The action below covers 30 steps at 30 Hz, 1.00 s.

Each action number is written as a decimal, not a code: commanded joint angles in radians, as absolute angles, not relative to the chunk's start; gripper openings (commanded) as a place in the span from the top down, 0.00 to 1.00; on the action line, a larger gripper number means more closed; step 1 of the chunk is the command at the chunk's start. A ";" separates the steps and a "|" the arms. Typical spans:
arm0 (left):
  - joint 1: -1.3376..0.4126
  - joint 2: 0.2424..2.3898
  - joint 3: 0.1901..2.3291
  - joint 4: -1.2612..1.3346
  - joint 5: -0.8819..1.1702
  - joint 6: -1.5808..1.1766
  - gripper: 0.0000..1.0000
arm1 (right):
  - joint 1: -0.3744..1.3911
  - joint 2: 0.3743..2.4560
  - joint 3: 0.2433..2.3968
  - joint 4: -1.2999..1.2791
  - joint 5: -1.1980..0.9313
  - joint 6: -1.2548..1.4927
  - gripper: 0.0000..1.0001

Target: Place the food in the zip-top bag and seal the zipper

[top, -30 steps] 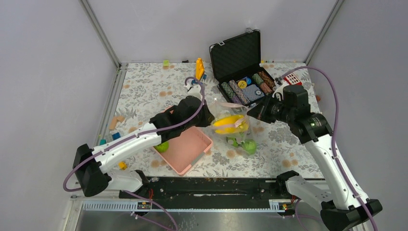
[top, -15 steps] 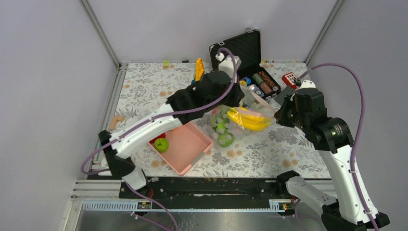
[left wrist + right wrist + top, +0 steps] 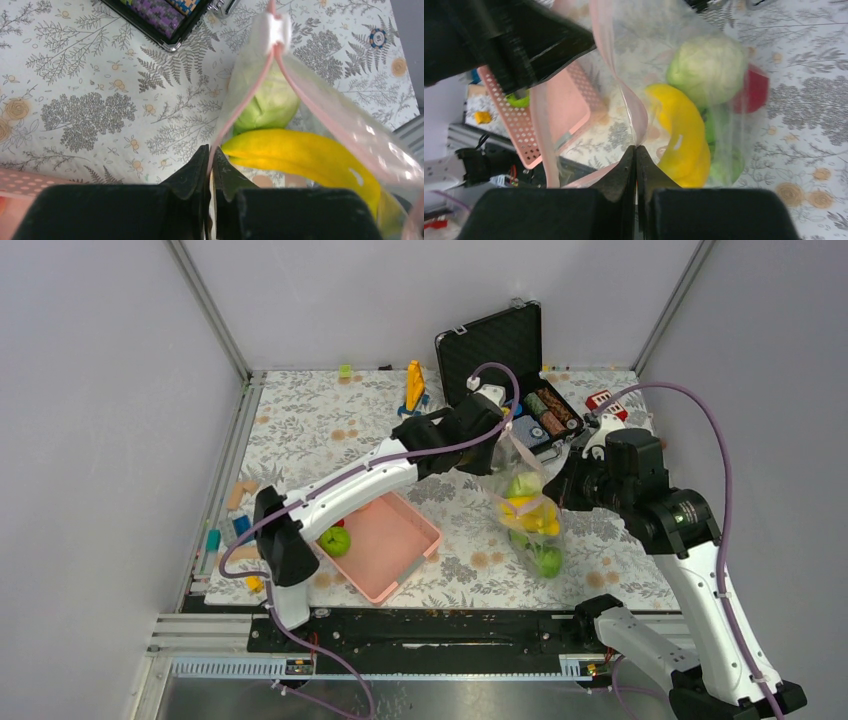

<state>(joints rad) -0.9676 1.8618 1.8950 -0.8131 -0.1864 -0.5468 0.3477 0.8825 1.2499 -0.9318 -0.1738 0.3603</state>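
Observation:
The zip-top bag (image 3: 532,525) hangs upright between my two grippers. It holds a pale green cabbage (image 3: 522,485), the yellow banana bunch (image 3: 530,515) and a green fruit (image 3: 548,560). My left gripper (image 3: 505,430) is shut on the pinkish zipper (image 3: 235,105) at the bag's mouth, seen in the left wrist view (image 3: 210,155) above the cabbage (image 3: 267,100) and banana (image 3: 300,155). My right gripper (image 3: 560,483) is shut on the bag's other edge (image 3: 635,150). Through the plastic, the right wrist view shows the cabbage (image 3: 706,67), the banana (image 3: 684,135), a red apple (image 3: 754,90) and a green fruit (image 3: 724,165).
The pink slotted basket (image 3: 400,540) stands left of the bag with a green fruit (image 3: 336,540) in it. The open black case of poker chips (image 3: 520,415) is just behind the bag. A loose chip (image 3: 378,37) lies on the cloth. Small toys lie along the left edge.
The left arm has swung right and back. The bag has gone from lying sideways to hanging upright between both grippers. The food has slid down inside.

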 commanded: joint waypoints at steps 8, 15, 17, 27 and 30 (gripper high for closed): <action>-0.968 1.741 1.860 -0.746 -0.174 -0.531 0.76 | 0.350 0.828 1.230 -0.835 -0.037 0.364 1.00; -0.967 1.624 1.690 -0.649 -0.152 -0.522 0.01 | 0.348 0.812 1.176 -0.778 -0.059 0.376 1.00; -0.966 1.566 1.624 -0.614 -0.168 -0.522 0.01 | 0.349 0.802 1.158 -0.759 -0.054 0.382 1.00; -0.934 1.254 1.359 -0.599 -0.406 -0.570 0.01 | 0.349 0.779 1.130 -0.742 -0.005 0.395 1.00; -0.879 1.195 1.297 -0.679 -0.472 -0.658 0.01 | 0.349 0.775 1.122 -0.740 -0.006 0.389 1.00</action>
<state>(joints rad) -0.9382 1.2549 1.3659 -0.6380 -0.3241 -0.5587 0.3477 0.7826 1.1294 -0.7906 -0.0357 0.3893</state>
